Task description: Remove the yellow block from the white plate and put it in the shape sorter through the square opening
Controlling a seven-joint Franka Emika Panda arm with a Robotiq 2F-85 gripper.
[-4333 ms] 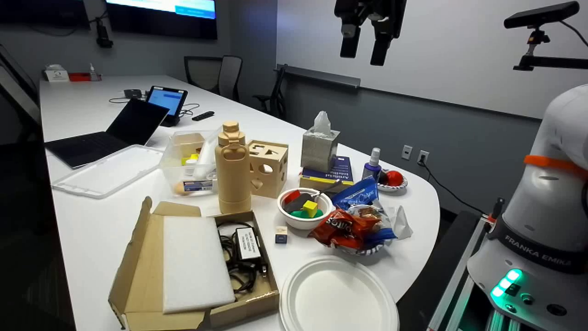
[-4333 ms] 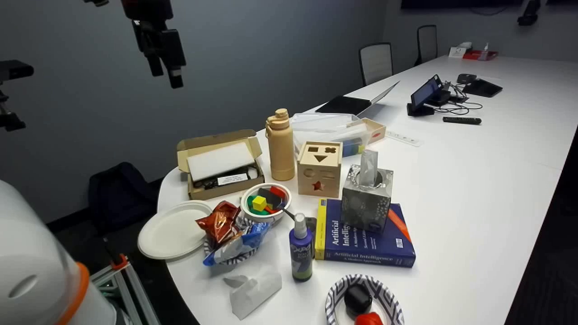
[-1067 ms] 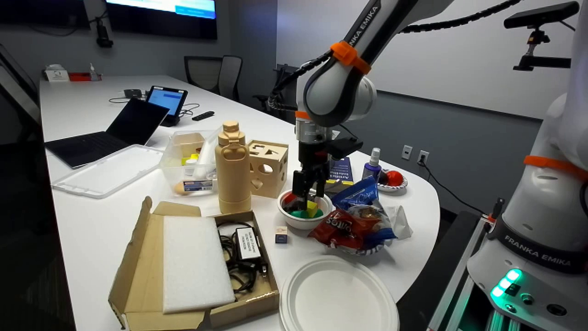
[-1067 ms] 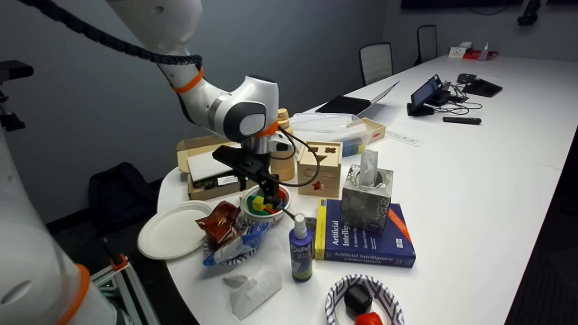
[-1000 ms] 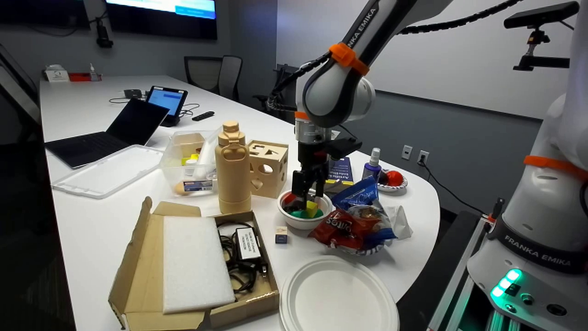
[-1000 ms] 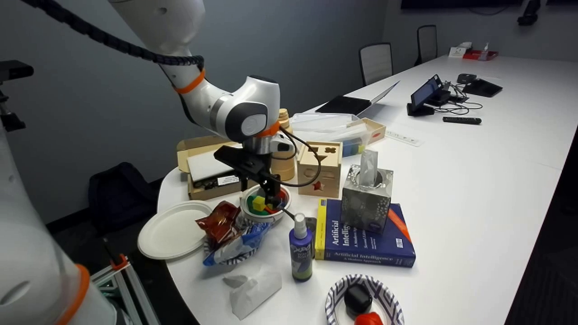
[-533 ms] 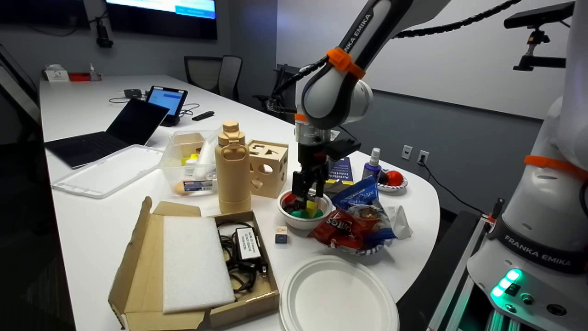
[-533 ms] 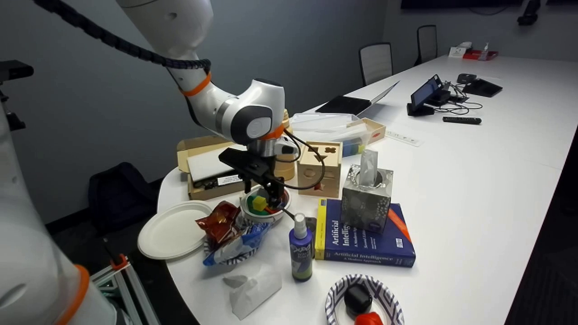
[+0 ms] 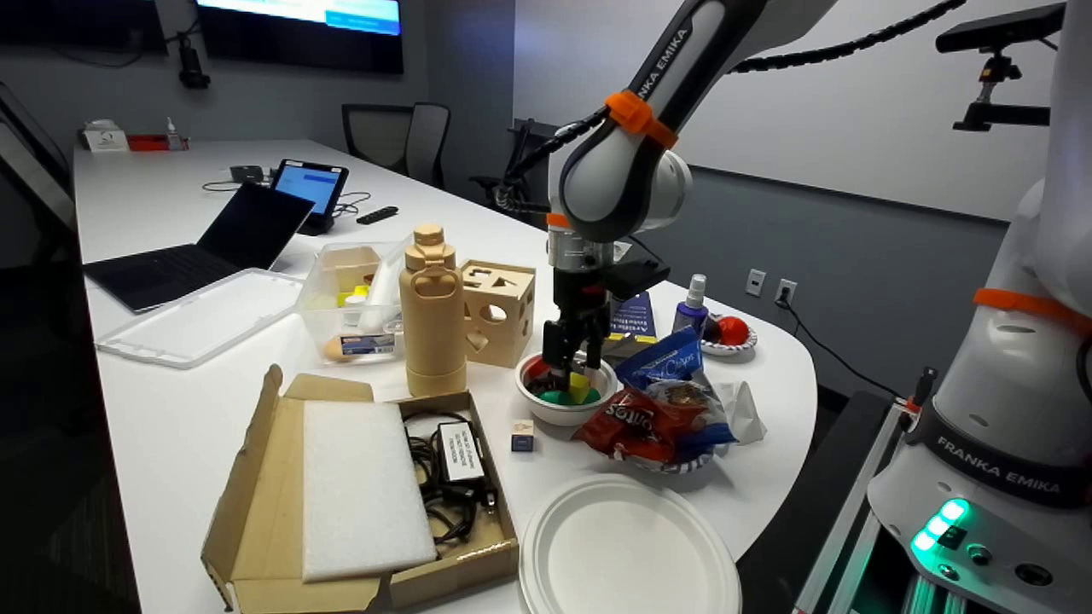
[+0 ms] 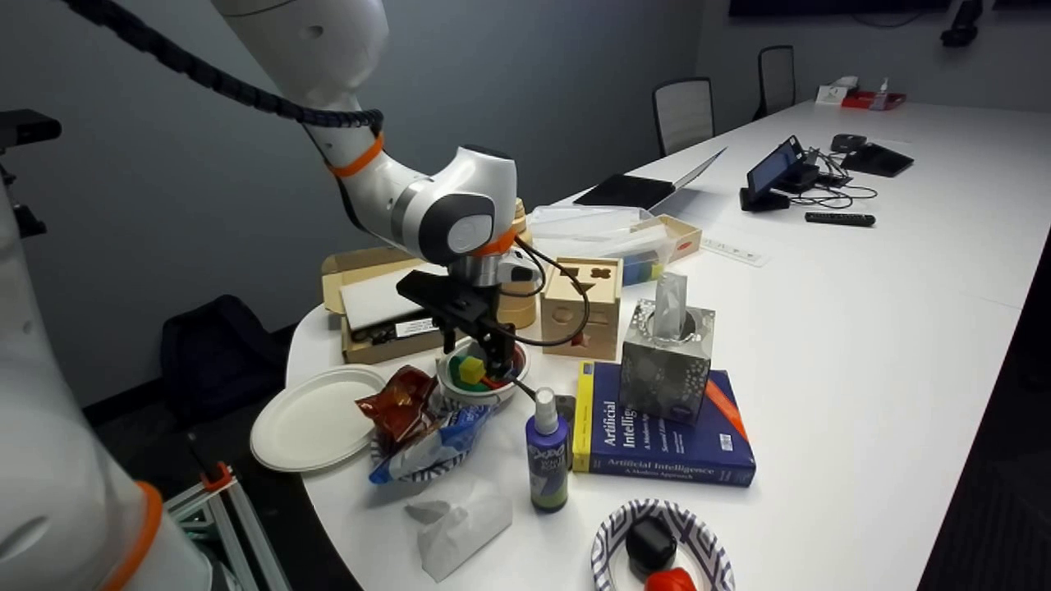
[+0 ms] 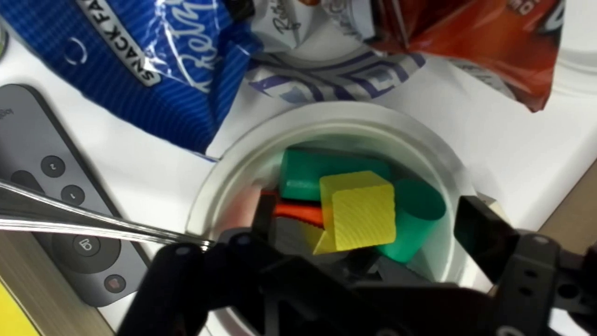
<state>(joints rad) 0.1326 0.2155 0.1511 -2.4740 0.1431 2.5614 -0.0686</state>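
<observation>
The yellow block (image 9: 578, 388) lies on top of green, red and dark pieces in the small white dish (image 9: 559, 415). The block (image 10: 471, 370) and dish (image 10: 456, 392) show in both exterior views. In the wrist view the yellow block (image 11: 364, 217) is between my two fingers, with a gap on each side. My gripper (image 11: 368, 219) is open, pointing down over the dish; the left finger is over the dish, the right finger near its rim. The gripper shows in both exterior views (image 9: 576, 367). The wooden shape sorter (image 10: 603, 324) stands beside the dish, shaped holes on top.
A tan bottle (image 9: 433, 333) stands against the sorter's side. Snack bags (image 9: 648, 418) lie beside the dish. A metal handle (image 11: 93, 226) sticks out over its rim. A tissue box (image 10: 667, 361) on a book, a spray bottle (image 10: 548, 460) and an open cardboard box (image 9: 461, 563) are nearby.
The gripper has come down from high above the table to the dish, open throughout. Over the last second it shifted only slightly. The yellow block has not visibly moved.
</observation>
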